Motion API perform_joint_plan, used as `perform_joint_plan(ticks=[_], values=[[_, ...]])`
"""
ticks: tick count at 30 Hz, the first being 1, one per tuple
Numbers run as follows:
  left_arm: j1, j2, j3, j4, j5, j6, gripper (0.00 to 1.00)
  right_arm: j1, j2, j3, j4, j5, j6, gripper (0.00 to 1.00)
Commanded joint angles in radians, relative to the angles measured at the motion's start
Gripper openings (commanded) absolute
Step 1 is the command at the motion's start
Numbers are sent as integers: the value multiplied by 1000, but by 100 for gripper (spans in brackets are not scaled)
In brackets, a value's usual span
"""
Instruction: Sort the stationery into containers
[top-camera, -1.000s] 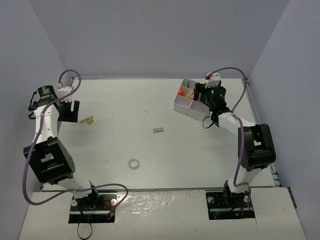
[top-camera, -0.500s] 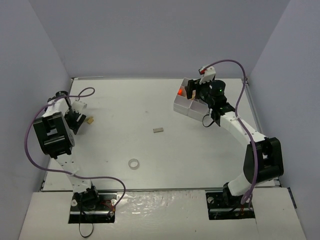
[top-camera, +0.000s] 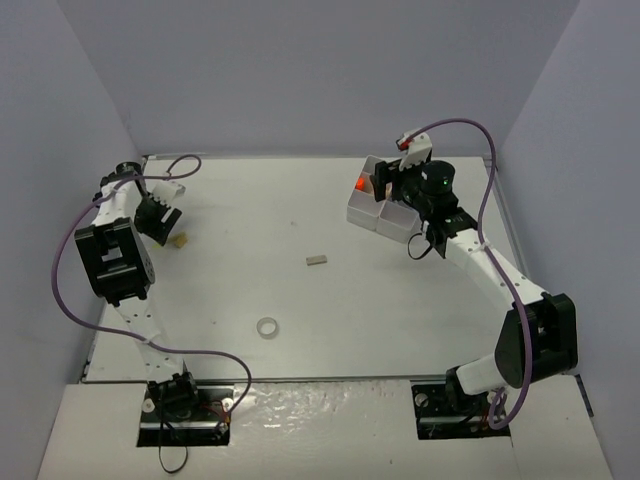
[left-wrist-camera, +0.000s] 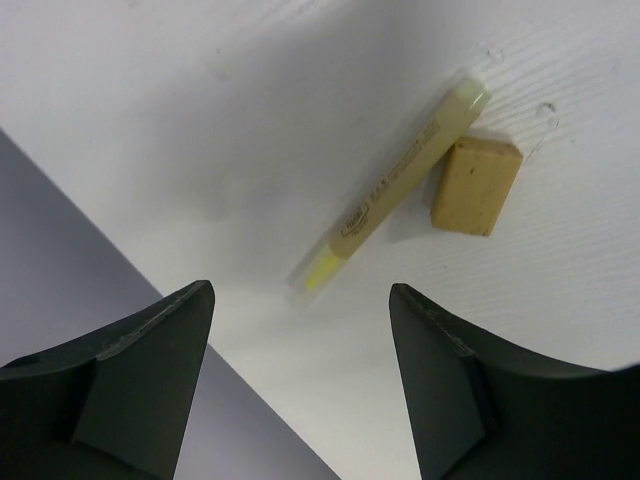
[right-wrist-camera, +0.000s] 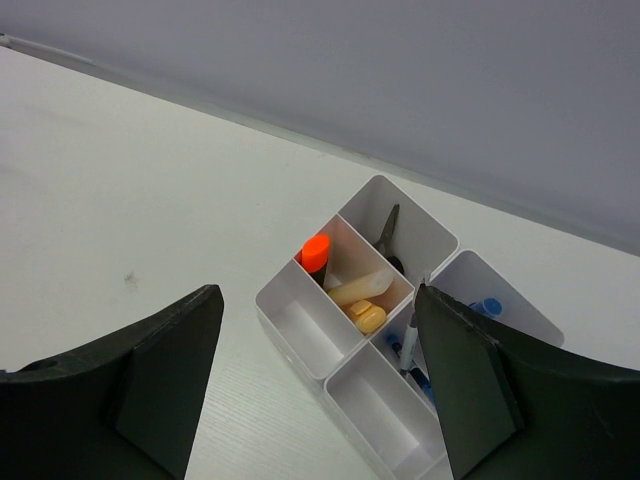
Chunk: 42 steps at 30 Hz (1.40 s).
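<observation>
Black plastic, the left gripper (left-wrist-camera: 298, 318) stood spread and empty over a slim, translucent yellow bar (left-wrist-camera: 385, 195) lying diagonally on the white table (left-wrist-camera: 200, 120), one end touching a tan block (left-wrist-camera: 477, 186). The right gripper (right-wrist-camera: 318, 305), likewise spread and empty, hung above the thin-walled white tray (right-wrist-camera: 310, 322), where one compartment held an orange-capped marker (right-wrist-camera: 316, 250).

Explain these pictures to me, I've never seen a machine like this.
Two robot arms stand on a white table, each ending in a two-finger gripper. The wide picture looks down from above; the other two come from wrist cameras. The left gripper hangs open over a yellow bar and a tan block. The right gripper hangs open above a divided white tray already holding an orange-capped marker. A small grey block and a tape ring lie loose. Nothing is held.
</observation>
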<state>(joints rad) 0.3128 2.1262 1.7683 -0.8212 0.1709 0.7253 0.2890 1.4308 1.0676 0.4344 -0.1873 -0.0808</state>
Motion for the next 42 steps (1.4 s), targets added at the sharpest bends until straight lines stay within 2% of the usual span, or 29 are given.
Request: perform_joint_plan(ticks=[1,7,13,17,20,26,35,36,42], values=[[0,40,106,-104,90,28,67,6,-47,35,34,19,-20,75],[-6,80,141,-130,98,18,63,11,-50,34,32,22,-21,75],[-24,105,136,-125,18,28,42,12,-65,31,31,32,-24,75],[-29,106,111,-115,-16,46,1,12,-70,26,29,38,-27,75],[-30,102,100,-104,-19,26,0,12,-69,30,29,35,-23,75],[-9,17,104,-15,3,-127,0,21,-75,42,17,29,2,75],[12,-208,163,29,189,-311,0,41,-88,89,-35,-7,91,75],[12,-232,177,21,233,-329,0,43,-86,96,-38,-24,122,75],[8,-387,248,-58,702,-406,0,116,-48,197,-74,-128,188,75]])
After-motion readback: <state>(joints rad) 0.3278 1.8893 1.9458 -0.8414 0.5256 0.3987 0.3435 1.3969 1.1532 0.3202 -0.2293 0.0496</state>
